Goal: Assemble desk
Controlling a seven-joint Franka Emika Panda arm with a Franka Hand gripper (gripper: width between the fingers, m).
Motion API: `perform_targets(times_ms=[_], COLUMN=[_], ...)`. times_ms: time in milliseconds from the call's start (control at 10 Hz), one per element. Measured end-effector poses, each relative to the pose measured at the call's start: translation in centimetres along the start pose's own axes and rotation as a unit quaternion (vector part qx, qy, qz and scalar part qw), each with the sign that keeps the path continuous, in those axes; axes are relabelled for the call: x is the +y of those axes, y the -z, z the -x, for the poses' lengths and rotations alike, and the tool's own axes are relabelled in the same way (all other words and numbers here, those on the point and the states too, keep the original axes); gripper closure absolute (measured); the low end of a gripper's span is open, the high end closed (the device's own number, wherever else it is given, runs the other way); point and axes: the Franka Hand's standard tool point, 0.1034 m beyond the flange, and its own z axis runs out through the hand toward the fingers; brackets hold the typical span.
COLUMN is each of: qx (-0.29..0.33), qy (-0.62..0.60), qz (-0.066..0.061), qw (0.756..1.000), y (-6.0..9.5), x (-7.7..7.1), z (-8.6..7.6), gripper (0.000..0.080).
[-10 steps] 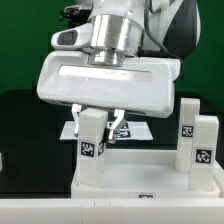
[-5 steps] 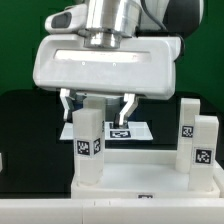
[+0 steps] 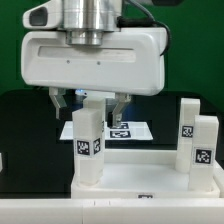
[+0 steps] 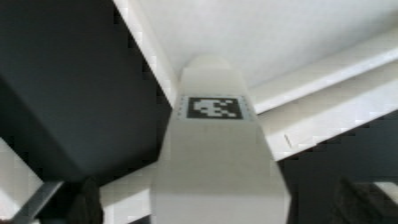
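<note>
Three legs [image 3: 197, 138] show only outside, while the released hand [image 3: 88, 104] straddles a fourth leg [image 4: 217, 150].

The exterior view sits low and close, looking down from above the desk [image 3: 40, 125] surface, facing the arm head-on. The wrist view looks straight down the pincer [image 3: 88, 104] onto the upright leg [image 4: 217, 150] from very near. Both views share that 1 tagged leg [image 3: 89, 145] and the tabletop [image 3: 150, 175] beneath it.
</note>
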Motion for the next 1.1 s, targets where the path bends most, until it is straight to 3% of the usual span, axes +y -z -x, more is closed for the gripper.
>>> perform_targets(times_ms=[300, 500, 900, 1000, 1100], qx=[-0.009, -0.009, -0.007, 0.001, -0.004], qy=[-0.013, -0.035, -0.191, -0.262, -0.359], qz=[0.001, 0.001, 0.002, 0.001, -0.007], qw=[1.0, 0.999, 0.982, 0.965, 0.933], y=[-0.03, -0.06, -0.17, -0.23, -0.29], x=[0.04, 0.07, 0.08, 0.11, 0.02], z=[-0.15, -0.15, -0.21, -0.5, -0.45], gripper=[0.016, 0.0517, 0.0512, 0.0512, 0.0512])
